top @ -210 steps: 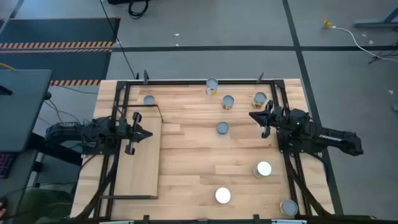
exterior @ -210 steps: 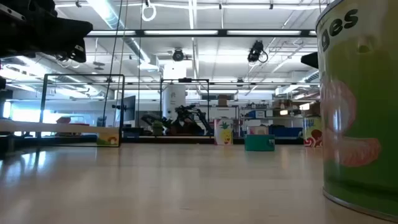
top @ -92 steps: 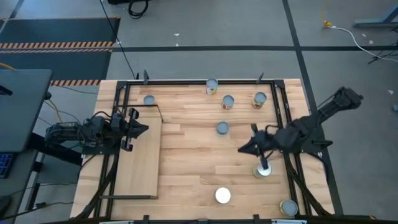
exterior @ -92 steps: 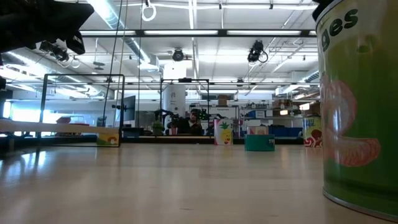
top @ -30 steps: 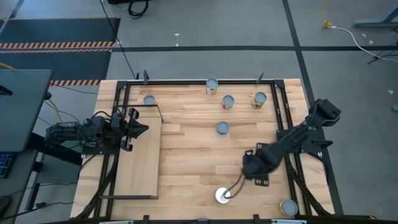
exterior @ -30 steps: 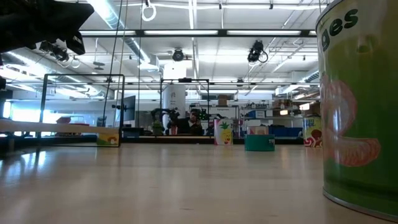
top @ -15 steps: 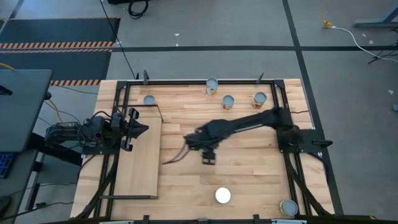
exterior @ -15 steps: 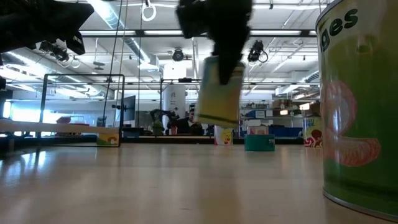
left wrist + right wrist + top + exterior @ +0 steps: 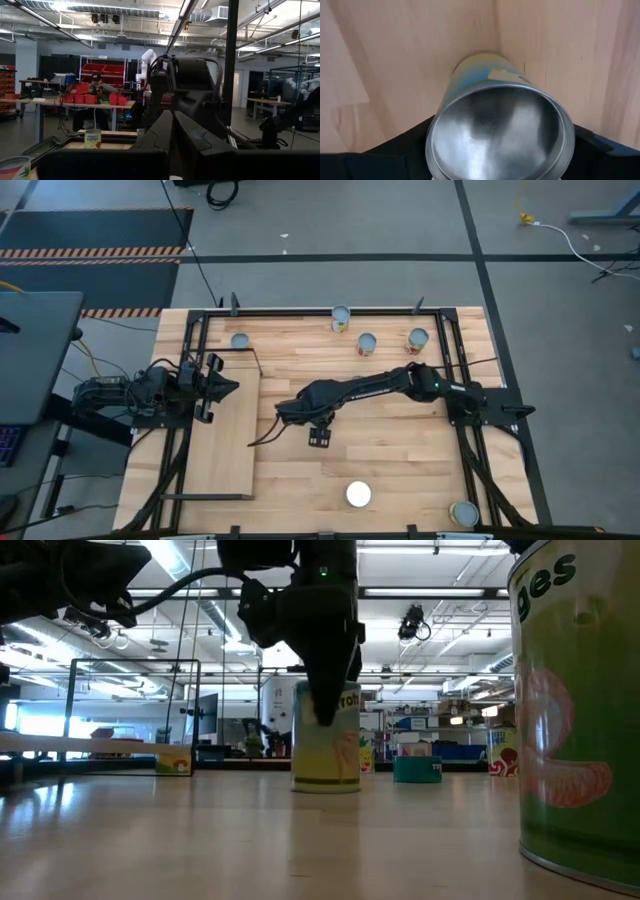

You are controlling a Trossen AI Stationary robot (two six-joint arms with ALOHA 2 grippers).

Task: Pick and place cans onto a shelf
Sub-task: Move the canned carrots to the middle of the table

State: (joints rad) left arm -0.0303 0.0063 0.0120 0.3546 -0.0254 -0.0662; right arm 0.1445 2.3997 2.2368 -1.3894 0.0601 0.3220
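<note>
My right arm reaches across the table toward the left, and my right gripper (image 9: 296, 414) points down over a yellow-labelled can (image 9: 326, 745) with a silvery top (image 9: 497, 135). The can stands upright on wood just right of the pale shelf (image 9: 225, 445); the arm hides it in the high view. My left gripper (image 9: 213, 388) waits shut above the shelf's far left part, holding nothing. Other cans stand at the far edge (image 9: 341, 318), (image 9: 366, 344), (image 9: 417, 339). My right gripper has the can between its two fingers, one on each side of the upper wall just under the rim (image 9: 437, 150). The fingers (image 9: 325, 700) come from above, pointing down. The can is upright with its base (image 9: 326, 785) on the wood.
A can (image 9: 239, 340) stands at the shelf's far corner, a white-topped one (image 9: 358, 494) near the front edge, another (image 9: 463, 513) at the near right corner. A large green can (image 9: 580, 710) fills the low view's right side. A black frame (image 9: 330, 310) edges the table.
My right gripper has gone from the near right part of the table toward the left edge with the can, then down. The can hung tilted above the table half a second ago; now it stands upright on the wood beside the shelf.
</note>
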